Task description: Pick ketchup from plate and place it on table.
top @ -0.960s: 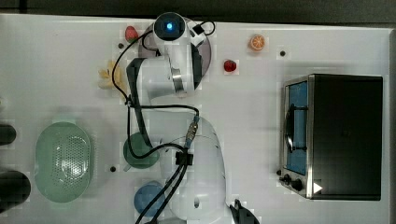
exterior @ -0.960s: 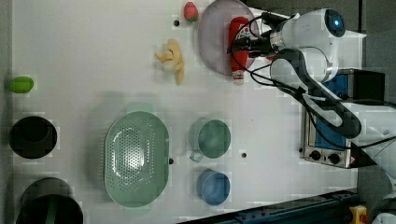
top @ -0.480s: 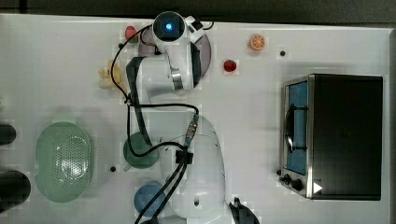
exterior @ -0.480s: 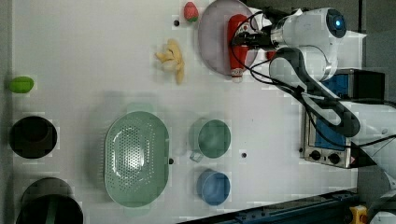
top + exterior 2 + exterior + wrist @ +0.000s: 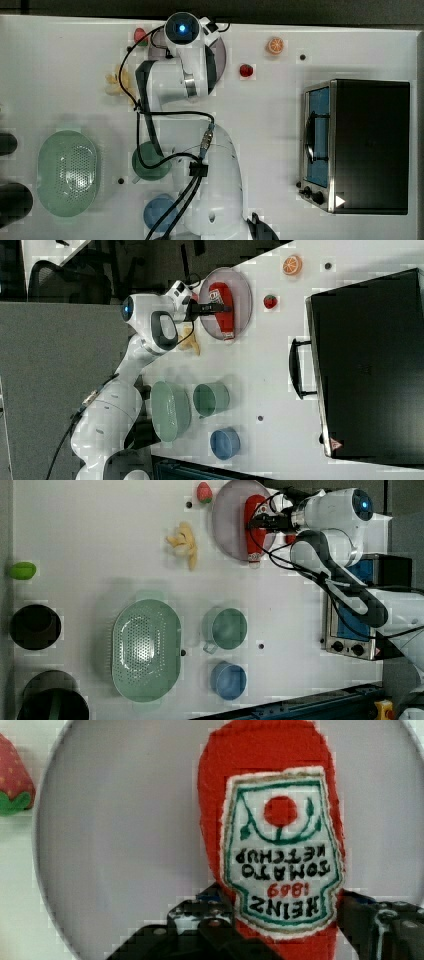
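Observation:
The ketchup [image 5: 254, 530] is a red bottle with a white label. It lies flat on the pale lilac plate [image 5: 227, 525] at the far end of the white table [image 5: 100, 530], its cap end reaching over the plate's rim. My gripper [image 5: 261, 522] is down over the bottle's middle. In the wrist view the gripper [image 5: 285, 912] has one dark finger [image 5: 212, 912] pressed against each side of the ketchup [image 5: 280, 820], just below the label, so it is shut on the bottle. The right view shows the ketchup [image 5: 222, 307] on the plate [image 5: 242, 285] under the gripper [image 5: 217, 308].
A strawberry [image 5: 203, 492] lies just off the plate, and bananas [image 5: 184, 542] lie beside it. A red ball [image 5: 245, 70], an orange slice [image 5: 275, 45] and a toaster oven [image 5: 360, 145] stand on the top view's right. The green basin [image 5: 146, 650], green mug [image 5: 229, 628] and blue bowl [image 5: 228, 680] sit nearer the arm's base.
The arm has stayed low over the plate and the fingers have closed from wide open onto the ketchup. The bottle lies where it was.

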You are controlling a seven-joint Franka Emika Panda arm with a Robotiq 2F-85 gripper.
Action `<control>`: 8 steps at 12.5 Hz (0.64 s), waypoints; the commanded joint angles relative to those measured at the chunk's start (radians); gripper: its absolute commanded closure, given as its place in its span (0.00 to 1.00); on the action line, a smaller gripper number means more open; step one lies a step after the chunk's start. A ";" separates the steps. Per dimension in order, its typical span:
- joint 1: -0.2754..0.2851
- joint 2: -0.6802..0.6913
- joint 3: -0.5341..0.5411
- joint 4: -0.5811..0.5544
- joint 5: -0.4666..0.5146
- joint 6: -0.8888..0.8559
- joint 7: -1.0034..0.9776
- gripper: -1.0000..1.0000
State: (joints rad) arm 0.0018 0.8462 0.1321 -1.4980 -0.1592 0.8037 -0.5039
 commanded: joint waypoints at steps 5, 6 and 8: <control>-0.034 -0.250 0.001 0.069 0.001 -0.254 -0.013 0.40; -0.046 -0.287 0.001 0.049 0.012 -0.266 -0.013 0.40; -0.080 -0.371 0.002 -0.023 0.090 -0.273 -0.013 0.40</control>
State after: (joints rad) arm -0.0342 0.5332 0.1456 -1.5283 -0.0793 0.5527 -0.5039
